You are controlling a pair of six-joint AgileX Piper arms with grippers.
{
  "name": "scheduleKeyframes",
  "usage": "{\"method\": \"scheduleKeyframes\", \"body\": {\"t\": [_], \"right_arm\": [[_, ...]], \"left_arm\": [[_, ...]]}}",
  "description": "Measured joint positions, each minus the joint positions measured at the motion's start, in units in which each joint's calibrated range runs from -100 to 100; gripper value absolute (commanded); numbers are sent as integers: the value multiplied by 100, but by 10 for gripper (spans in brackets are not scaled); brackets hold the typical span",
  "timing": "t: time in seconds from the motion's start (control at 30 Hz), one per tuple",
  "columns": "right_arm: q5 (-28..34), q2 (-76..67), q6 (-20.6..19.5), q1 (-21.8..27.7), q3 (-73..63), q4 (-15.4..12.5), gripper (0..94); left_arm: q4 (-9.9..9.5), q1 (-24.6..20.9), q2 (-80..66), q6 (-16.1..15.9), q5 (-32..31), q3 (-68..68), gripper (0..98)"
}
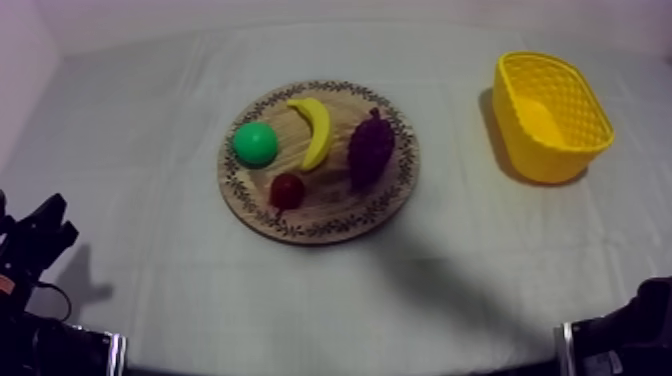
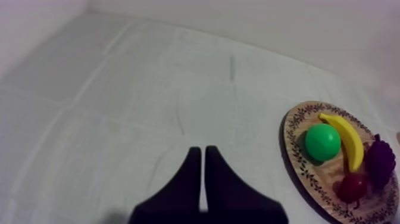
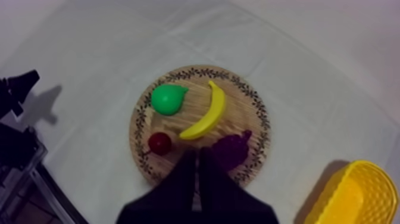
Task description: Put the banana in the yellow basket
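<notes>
Seemingly banana ahead of right gripper.

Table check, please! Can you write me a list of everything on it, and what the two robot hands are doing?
Surface: grey-white cloth, creased, no spills.
Job's things: banana lies on the wooden board, between the pear and the grapes; yellow basket stands upright to the board's right, nothing in it.
Clutter: pear, grapes and small red fruit, all on the board.
Grippers: left gripper shut on nothing, over bare cloth; right gripper shut on nothing, pointed at the board.
Cables: thin black one at the left arm.
Surroundings: plain pale wall.
</notes>
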Motion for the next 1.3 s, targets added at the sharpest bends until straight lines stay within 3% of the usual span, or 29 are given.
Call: {"method": "scheduleKeyframes", "body": {"t": [0.67,0.83,0.97,1.1,1.3], "right_arm": [[-89,2349,-1145,-120,-1328,793,2],[88,2624,-1282,-129,-1509,895,2],[300,2741,-1253,-84,-1662,825,8],[378,2781,-1208,-62,-1752,789,78],[428,2786,-1159,-58,-1801,750,359]], "left_arm": [[0,0,0,0,2,0,0],[0,0,0,-3,2,0,0],[0,0,0,-3,2,0,0],[0,0,0,-3,2,0,0],[0,0,0,-3,-6,0,0]]}}
